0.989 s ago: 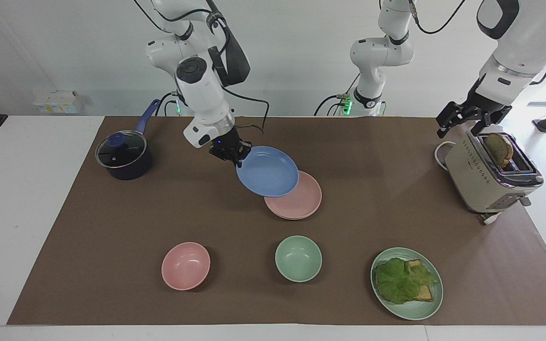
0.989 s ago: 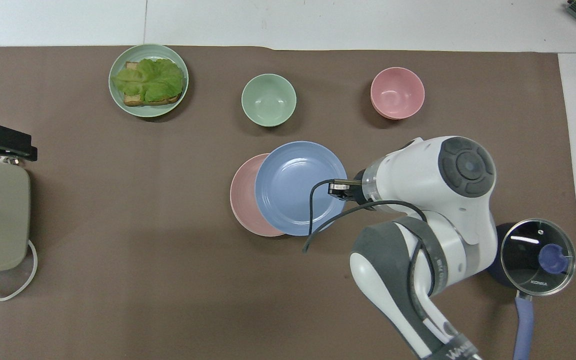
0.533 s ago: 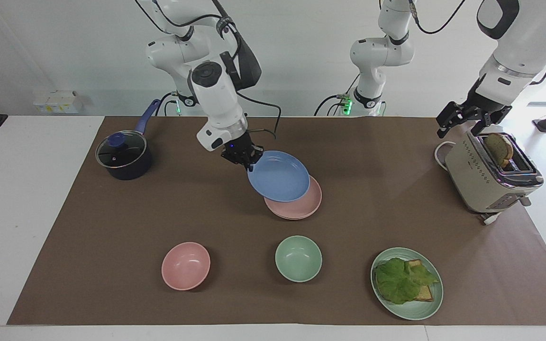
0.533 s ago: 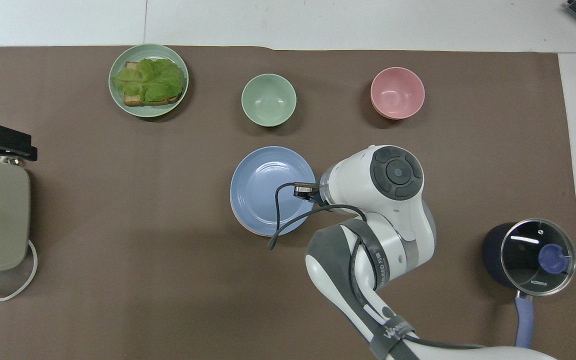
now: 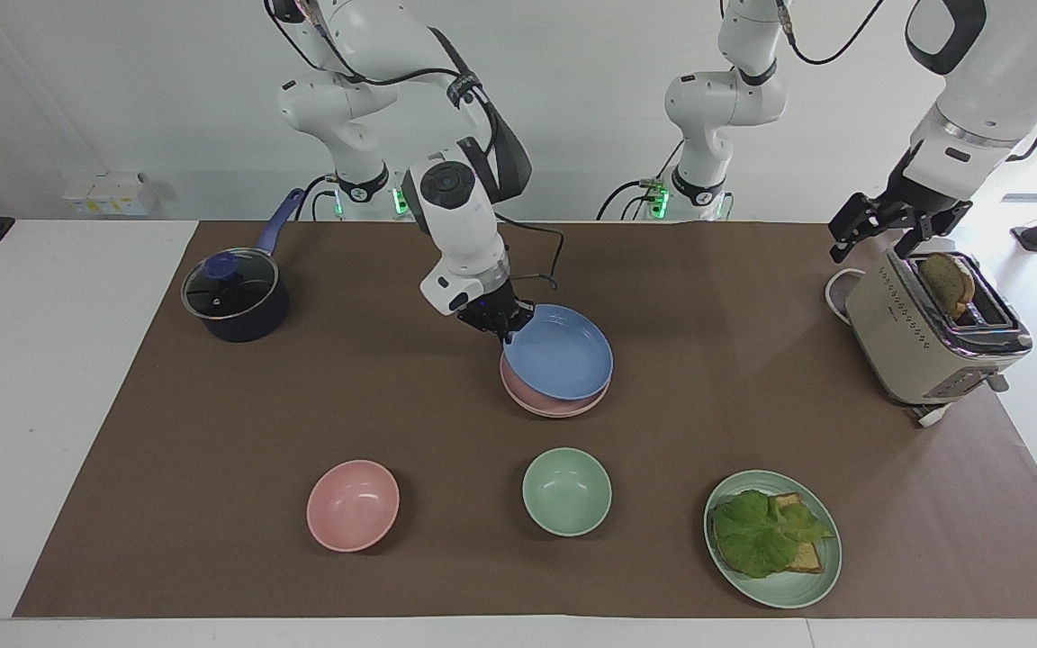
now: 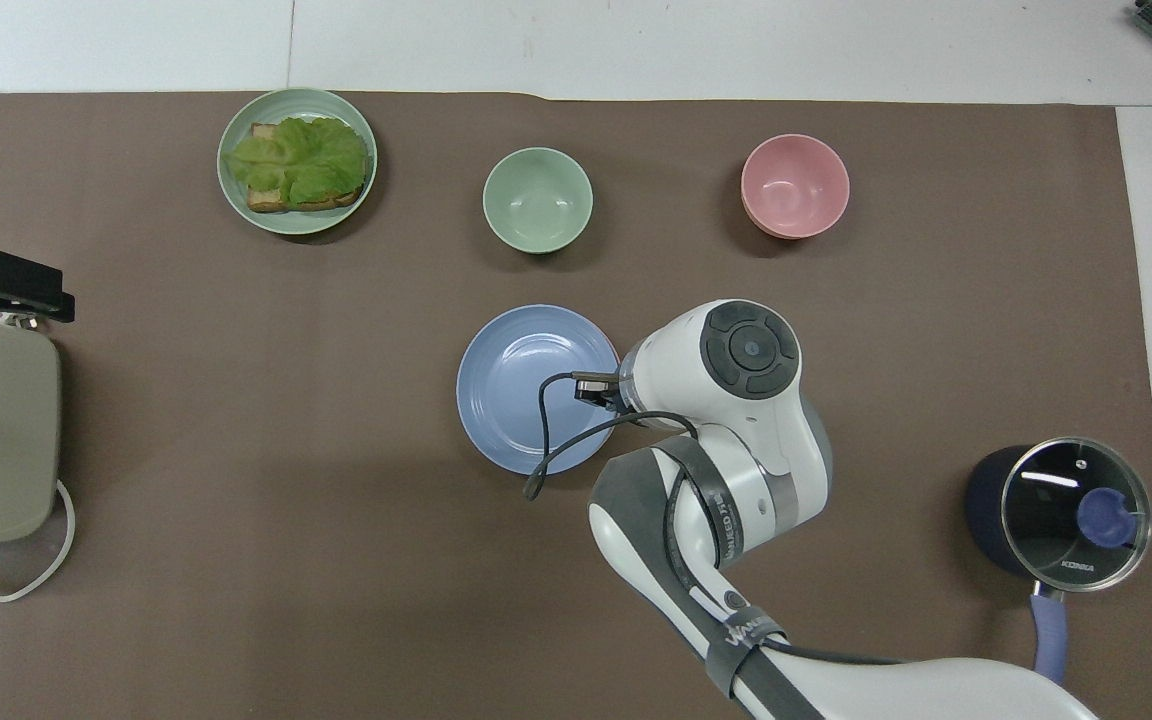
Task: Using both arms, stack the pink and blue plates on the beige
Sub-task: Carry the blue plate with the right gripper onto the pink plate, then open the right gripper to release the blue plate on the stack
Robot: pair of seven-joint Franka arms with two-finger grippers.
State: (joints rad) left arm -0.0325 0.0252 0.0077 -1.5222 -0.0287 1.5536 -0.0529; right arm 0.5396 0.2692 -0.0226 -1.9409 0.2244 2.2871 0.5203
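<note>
Right claw [image 5: 508, 328] clamped on blue plate [image 5: 560, 352] rim, tilted over pink plate [image 5: 547, 402]; not yet released. Beige plate hidden beneath. Left claw [image 5: 879, 227] wide, waiting above toaster [image 5: 924, 342].

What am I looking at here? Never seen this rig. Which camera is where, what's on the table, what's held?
Two robot arms at a table. One picture faces them from across it; the other looks down from above their own end. The right gripper is shut on the blue plate's rim, over the pink plate. The left gripper waits open over the toaster. Also there: a lidded pot, a pink bowl, a green bowl and a green plate of toast and lettuce.
</note>
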